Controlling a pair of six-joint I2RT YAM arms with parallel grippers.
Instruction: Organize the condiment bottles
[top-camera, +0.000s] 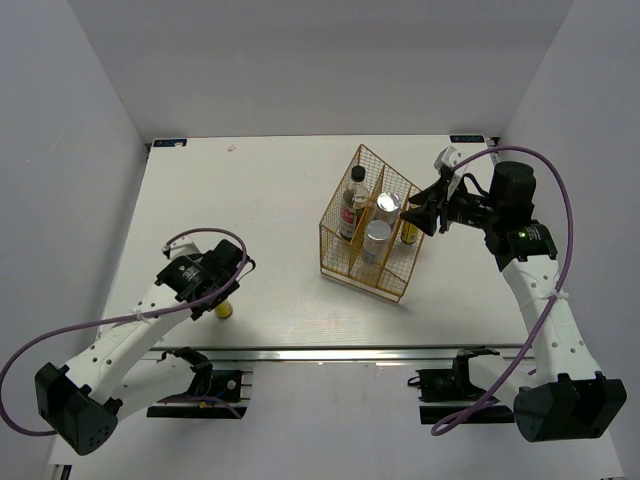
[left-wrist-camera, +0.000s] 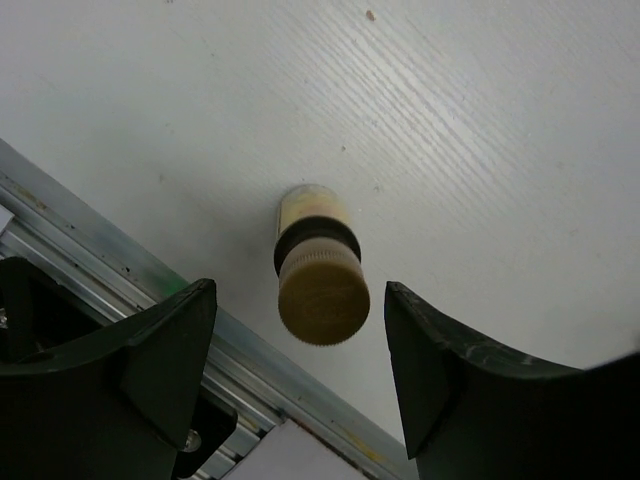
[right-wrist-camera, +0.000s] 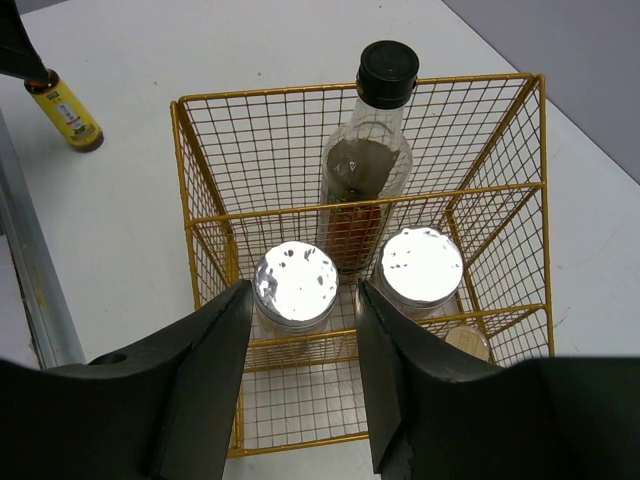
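Observation:
One amber-yellow bottle (top-camera: 224, 308) stands on the table near the front edge. In the left wrist view this bottle (left-wrist-camera: 318, 270) is upright below and between my open left gripper's (left-wrist-camera: 300, 385) fingers, untouched. The gold wire basket (top-camera: 345, 262) holds the tall clear red-label bottle (top-camera: 354, 200), two white silver-lidded cylinders (top-camera: 388, 204) (top-camera: 377, 236) and the second amber bottle (top-camera: 409, 233). My right gripper (top-camera: 425, 215) hovers open and empty above the basket's right side; in its own view the gripper (right-wrist-camera: 300, 370) is over the lids (right-wrist-camera: 296, 283) (right-wrist-camera: 422, 265).
The metal rail (left-wrist-camera: 110, 265) of the table's front edge runs just beside the loose amber bottle. The basket's wire dividers (right-wrist-camera: 330, 205) separate its compartments. White walls enclose the table on three sides.

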